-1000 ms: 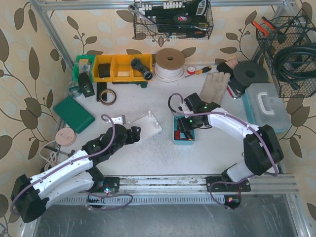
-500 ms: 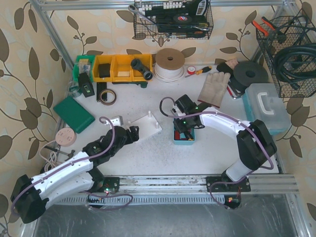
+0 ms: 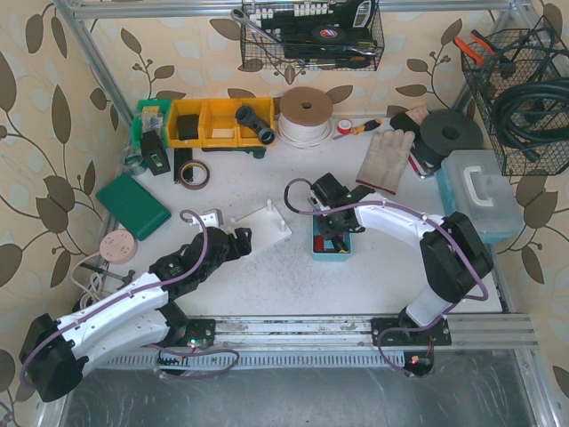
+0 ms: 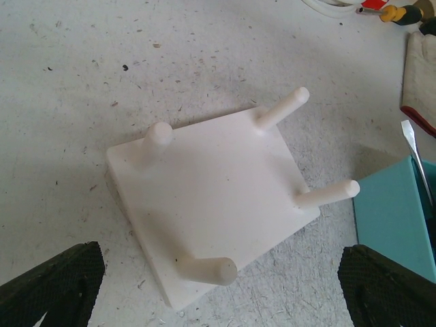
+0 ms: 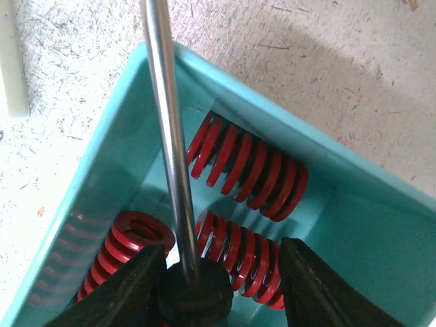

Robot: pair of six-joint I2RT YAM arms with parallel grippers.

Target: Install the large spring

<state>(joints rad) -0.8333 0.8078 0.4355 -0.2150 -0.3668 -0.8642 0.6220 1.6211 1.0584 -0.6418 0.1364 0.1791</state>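
Left jaws wide, empty; right jaws part-open astride handle [image 5: 194, 294]; two springs [image 5: 248, 170] flat, parallel.

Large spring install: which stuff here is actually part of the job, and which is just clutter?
Job: white peg plate; teal bin; red springs in it; black-handled tool in the bin, probably.
Clutter: work glove; tape roll; yellow bins; green case; black-and-yellow screwdriver; clear toolbox.
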